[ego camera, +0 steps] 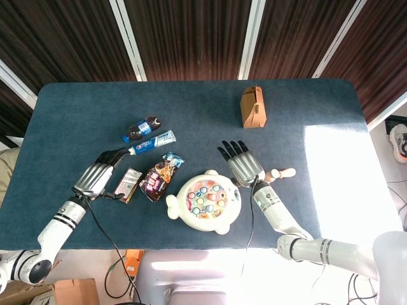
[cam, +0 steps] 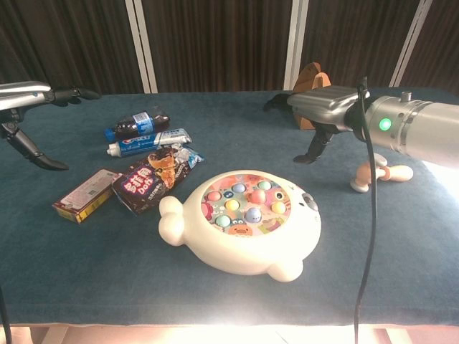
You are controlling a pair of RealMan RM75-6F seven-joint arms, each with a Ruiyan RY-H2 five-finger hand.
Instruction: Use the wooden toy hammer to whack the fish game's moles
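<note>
Two robot hands hover above a dark blue worktop, neither holding anything. The right hand hangs palm-down with its fingers spread and released, just beside the upper right edge of the fish game; in the chest view it sits clearly above the surface. The wooden toy hammer lies on the worktop just right of that hand, partly hidden under it from the head camera; the chest view shows it lying flat, pale head and handle, apart from the fingers. The fish game, a cream fish-shaped toy with coloured round moles on its top, sits near the front middle of the worktop.

The left hand is also open, fingers stretched forward and apart, held above the worktop at the left; the chest view catches only its edge. Near it lie a small flat box, a dark snack packet, a toothpaste tube and a small cola bottle on its side. A brown cardboard box stands toward the far side, well apart from the rest
</note>
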